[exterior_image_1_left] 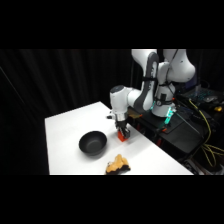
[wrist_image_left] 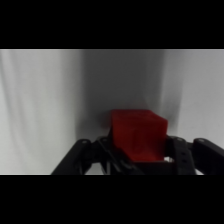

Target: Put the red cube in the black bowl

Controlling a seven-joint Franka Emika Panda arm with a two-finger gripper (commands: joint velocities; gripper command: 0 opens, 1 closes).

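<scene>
Gripper [exterior_image_1_left: 122, 131] low over the red cube [exterior_image_1_left: 123, 135], just right of the black bowl [exterior_image_1_left: 93, 143]
Cube sits between the fingers; whether they clamp it, I cannot tell; a shallow hold could slip when lifted

Red cube [wrist_image_left: 137, 136] base hidden behind claw [wrist_image_left: 138, 159] linkage; fingertips cut off — grip unreadable.
</scene>
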